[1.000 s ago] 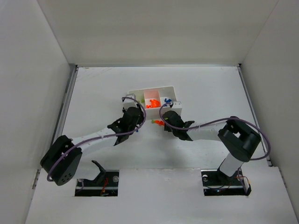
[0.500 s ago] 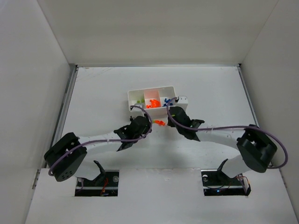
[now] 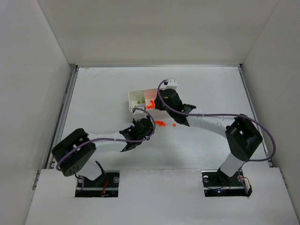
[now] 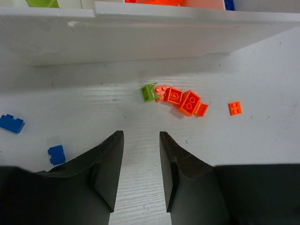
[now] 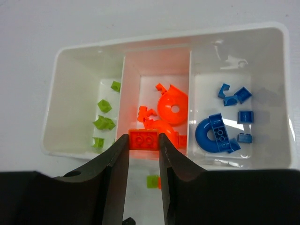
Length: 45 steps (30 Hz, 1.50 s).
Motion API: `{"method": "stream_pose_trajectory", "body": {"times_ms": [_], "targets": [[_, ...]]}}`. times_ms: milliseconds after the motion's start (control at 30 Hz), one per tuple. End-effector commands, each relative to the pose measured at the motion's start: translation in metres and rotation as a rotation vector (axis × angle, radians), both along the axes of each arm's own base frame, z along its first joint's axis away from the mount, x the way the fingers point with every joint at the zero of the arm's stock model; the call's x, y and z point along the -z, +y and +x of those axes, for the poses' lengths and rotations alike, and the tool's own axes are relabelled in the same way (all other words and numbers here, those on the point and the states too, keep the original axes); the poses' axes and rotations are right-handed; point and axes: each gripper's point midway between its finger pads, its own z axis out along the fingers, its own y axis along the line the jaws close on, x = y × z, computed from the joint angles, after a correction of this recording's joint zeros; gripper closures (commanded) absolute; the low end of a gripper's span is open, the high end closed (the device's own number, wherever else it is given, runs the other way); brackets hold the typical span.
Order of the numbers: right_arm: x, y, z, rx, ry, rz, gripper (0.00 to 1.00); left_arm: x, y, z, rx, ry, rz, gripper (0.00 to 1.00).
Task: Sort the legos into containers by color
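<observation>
While right gripper (image 5: 144,141) pinches orange brick (image 5: 144,139) over tray (image 5: 164,41) rim, left gripper (image 4: 141,161) spread above bare table (image 4: 262,150), right gripper a second ago in front of tray.

Bright even light, soft shadows, sharp focus, glare on containers (image 5: 229,60)

White tray (image 5: 50,108) is sitting flat, its three compartments side by side. Lime green legos (image 5: 104,123) are lying in the left compartment (image 5: 77,89), orange legos (image 5: 171,108) in the middle compartment (image 5: 157,68) and blue legos (image 5: 216,134) in the right compartment (image 5: 225,70). One orange brick (image 5: 140,138) is hanging level, clamped in the right gripper (image 5: 144,141), over the middle compartment's near wall. Outside the tray, a green piece (image 4: 149,92) is touching a row of orange pieces (image 4: 183,101). A small orange plate (image 4: 235,108) and two blue bricks (image 4: 11,123) are lying apart.
</observation>
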Motion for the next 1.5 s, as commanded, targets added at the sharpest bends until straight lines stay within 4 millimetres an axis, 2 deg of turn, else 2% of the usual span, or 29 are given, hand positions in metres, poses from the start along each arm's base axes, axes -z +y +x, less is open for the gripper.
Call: {"method": "stream_pose_trajectory", "body": {"times_ms": [0,67,167,300,400,600,800,1000,1167,1467], "targets": [[-0.026,0.011,0.013,-0.037,-0.057,0.052,0.60,-0.019,-0.013,0.014,-0.050,-0.048,-0.090,0.66],[-0.032,0.002,0.011,-0.023,-0.072,0.057,0.53,-0.018,-0.014,0.017,-0.052,-0.049,-0.088,0.66],[-0.035,-0.020,0.002,0.008,-0.078,0.060,0.53,-0.016,-0.018,0.021,-0.051,-0.053,-0.082,0.66],[-0.013,-0.043,-0.025,0.020,-0.048,0.055,0.61,-0.011,-0.023,0.028,-0.053,-0.057,-0.060,0.66],[0.008,-0.058,-0.043,0.034,-0.009,0.064,0.64,-0.006,-0.026,0.033,-0.051,-0.053,-0.043,0.66],[0.042,-0.070,-0.080,0.020,0.051,0.068,0.64,0.000,-0.027,0.042,-0.062,-0.054,-0.011,0.67],[0.068,-0.075,-0.106,0.014,0.109,0.090,0.60,0.007,-0.023,0.052,-0.083,-0.053,0.024,0.68],[0.074,-0.074,-0.115,0.009,0.119,0.103,0.58,0.012,-0.026,0.056,-0.066,-0.047,0.056,0.70],[0.076,-0.068,-0.116,-0.001,0.120,0.099,0.58,0.013,-0.025,0.058,-0.063,-0.048,0.069,0.76],[0.090,-0.074,-0.118,0.017,0.135,0.053,0.54,0.017,-0.010,0.052,-0.078,-0.054,0.114,0.88]]}}
